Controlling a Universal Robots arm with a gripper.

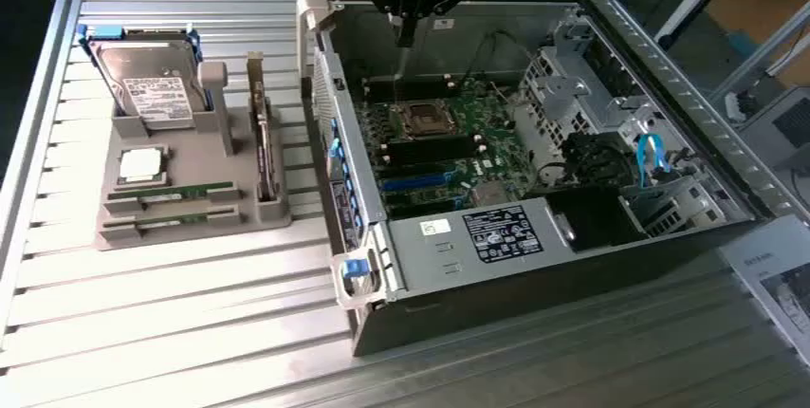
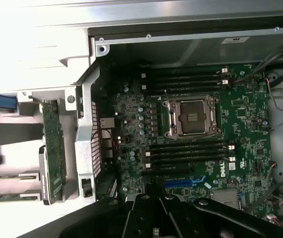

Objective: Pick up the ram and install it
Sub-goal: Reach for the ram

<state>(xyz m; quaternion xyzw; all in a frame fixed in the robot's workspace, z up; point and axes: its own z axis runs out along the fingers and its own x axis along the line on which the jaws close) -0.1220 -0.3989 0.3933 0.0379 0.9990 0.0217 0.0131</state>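
Two green ram sticks (image 1: pixel 170 193) (image 1: pixel 170 221) lie side by side in the front slots of the grey holder (image 1: pixel 190 235) on the exterior view's left. In the wrist view their edges (image 2: pixel 10 175) (image 2: pixel 5 197) show beside the case wall. My gripper (image 1: pixel 405 38) hangs over the far edge of the open computer case (image 1: pixel 532 237), above the motherboard (image 2: pixel 241 114), well away from the sticks. It looks shut with nothing in it (image 2: pixel 154 229). Black memory slots (image 2: pixel 186 77) (image 2: pixel 188 151) run on both sides of the bare processor socket (image 2: pixel 190 116).
The holder also carries a hard drive (image 1: pixel 155 85), a square silver processor (image 1: pixel 139 166) and a dark expansion card (image 1: pixel 262 138) standing on edge. The case's metal side wall (image 1: pixel 332 142) rises between holder and motherboard. Cables and a drive cage (image 1: pixel 595 133) crowd the case's right part.
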